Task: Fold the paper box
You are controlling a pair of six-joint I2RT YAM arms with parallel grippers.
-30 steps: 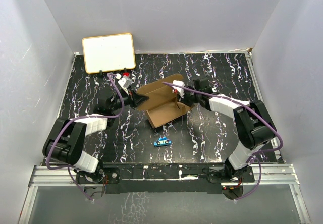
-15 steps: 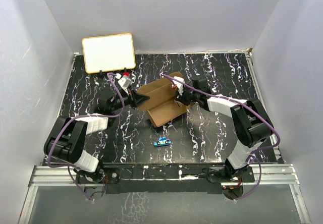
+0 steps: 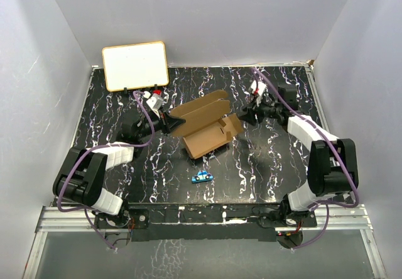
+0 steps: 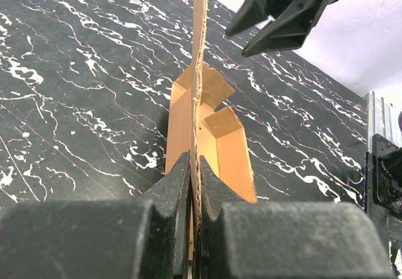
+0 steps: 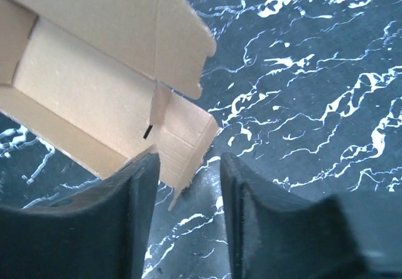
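The paper box (image 3: 207,128) is a brown cardboard carton, half folded and open on top, in the middle of the black marbled table (image 3: 276,166). My left gripper (image 3: 178,124) is shut on the edge of its rear lid flap at the left; in the left wrist view the flap (image 4: 200,59) stands edge-on, pinched between the jaws (image 4: 194,166). My right gripper (image 3: 244,117) is open and empty, just right of the box and apart from it. In the right wrist view the box's end flap (image 5: 182,137) lies ahead of the open fingers (image 5: 188,159).
A white board with a tan frame (image 3: 135,65) leans at the back left. A small blue object (image 3: 201,176) lies on the table in front of the box. White walls enclose the table on three sides.
My right gripper has let go of the box's right end and drawn back to the right and away. The lid flap still stands up. The left gripper has stayed in place.
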